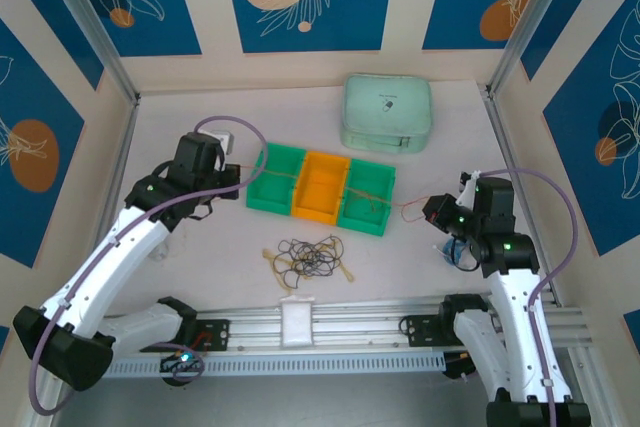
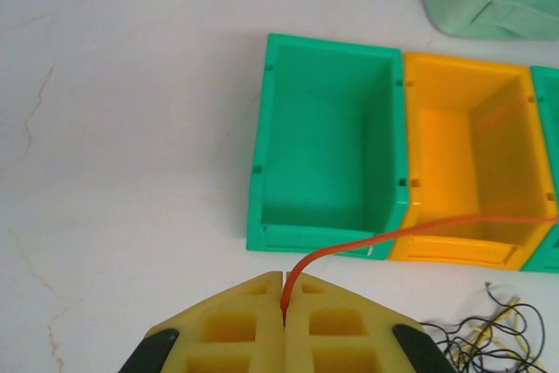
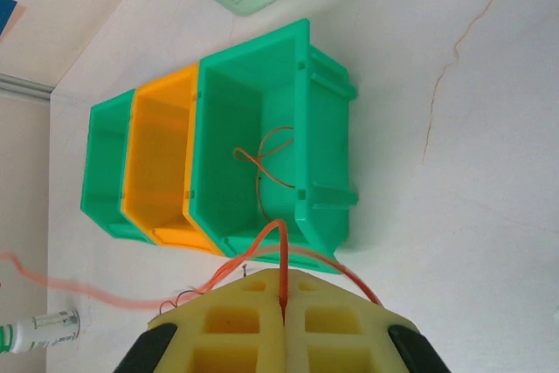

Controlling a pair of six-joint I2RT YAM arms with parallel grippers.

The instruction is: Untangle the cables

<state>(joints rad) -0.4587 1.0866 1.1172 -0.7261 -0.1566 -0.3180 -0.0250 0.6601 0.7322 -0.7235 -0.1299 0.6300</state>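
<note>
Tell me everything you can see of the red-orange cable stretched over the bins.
The red-orange cable is a thin, smooth, wiry strand. It is pinched in the shut left tool and the shut right tool and runs between them over the row of bins. By the right tool it bends into loops, one curling over the nearest green bin. It sits apart from the tangled pile.

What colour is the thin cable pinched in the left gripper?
Red-orange. The thin cable held by the left gripper shows best in the left wrist view.
</note>
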